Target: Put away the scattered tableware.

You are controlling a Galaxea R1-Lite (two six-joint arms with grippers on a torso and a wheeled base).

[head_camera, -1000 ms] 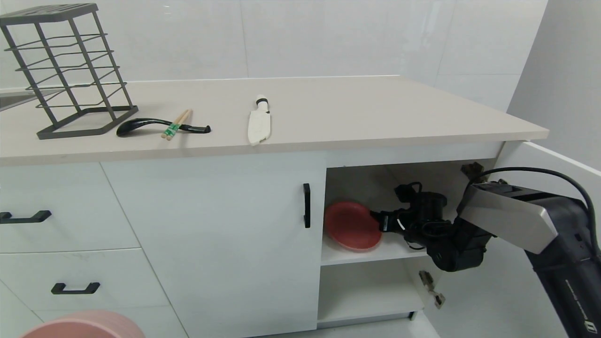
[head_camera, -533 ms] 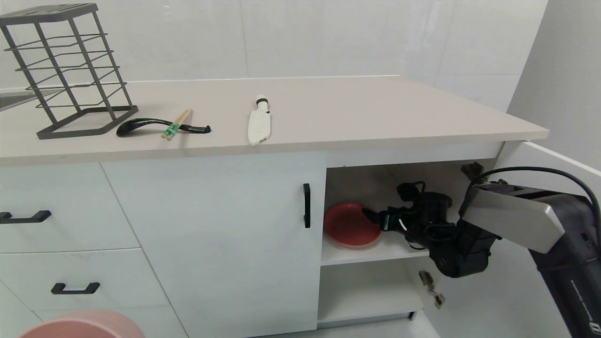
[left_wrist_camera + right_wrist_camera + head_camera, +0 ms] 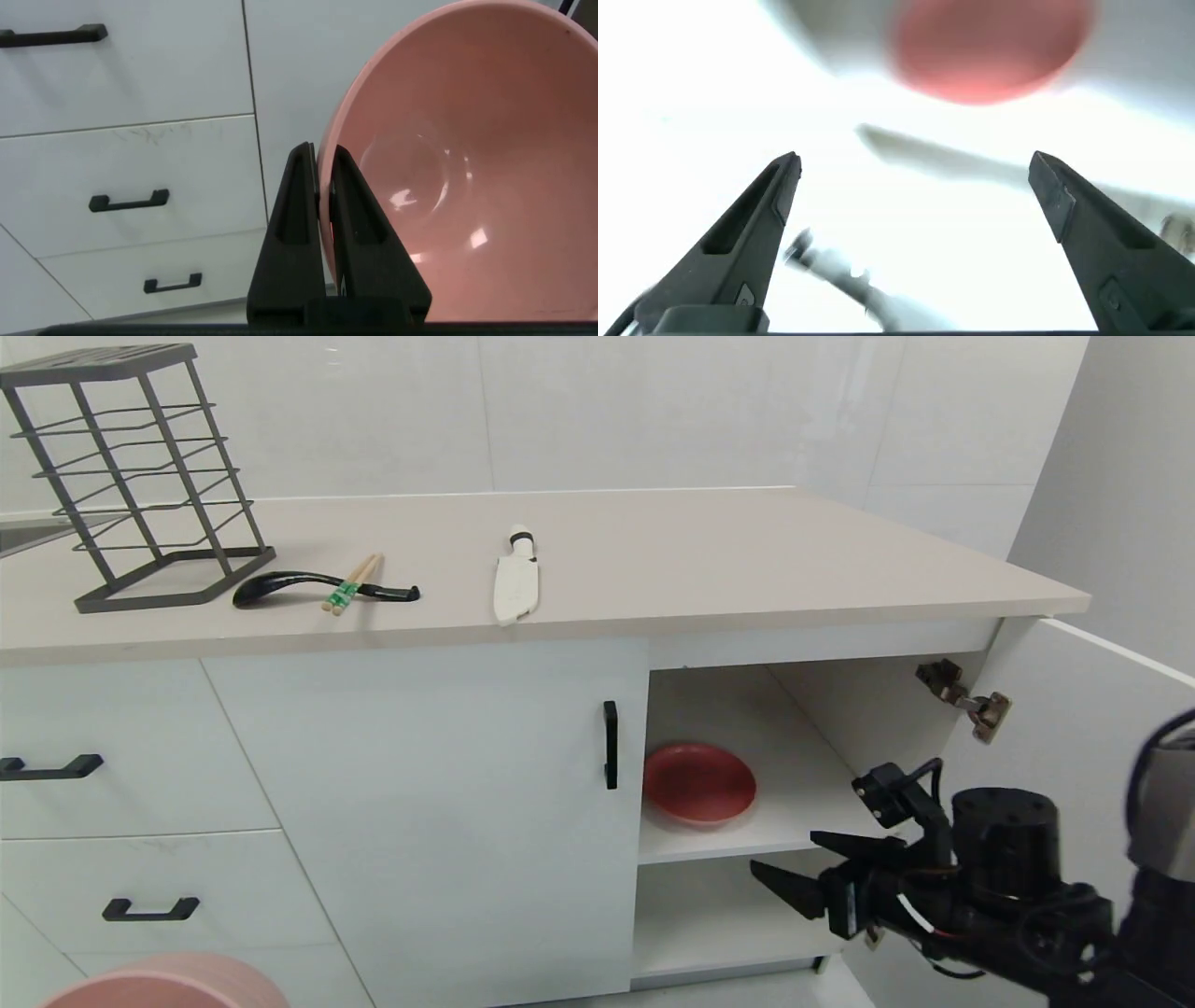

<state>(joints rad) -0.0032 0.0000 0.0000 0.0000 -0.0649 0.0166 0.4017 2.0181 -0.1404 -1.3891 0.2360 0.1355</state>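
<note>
Meanwhile, head view: the right gripper (image 3: 784, 854) hangs in front of the open white cabinet (image 3: 840, 709), fingers spread and empty. A round red plate (image 3: 698, 784) lies flat on the upper shelf, well apart from it. On the beige countertop (image 3: 747, 551) lie a black ladle (image 3: 280, 586) crossed by wooden chopsticks (image 3: 350, 583), a white sheathed knife (image 3: 515, 583) and a dark wire rack (image 3: 131, 476).

Left wrist view: the left gripper (image 3: 320, 149) pinches the rim of a pale pink bowl (image 3: 467, 168), before white drawers (image 3: 129, 140) with black handles.

Right wrist view: the fingers stand wide apart, the red plate blurred beyond.
</note>
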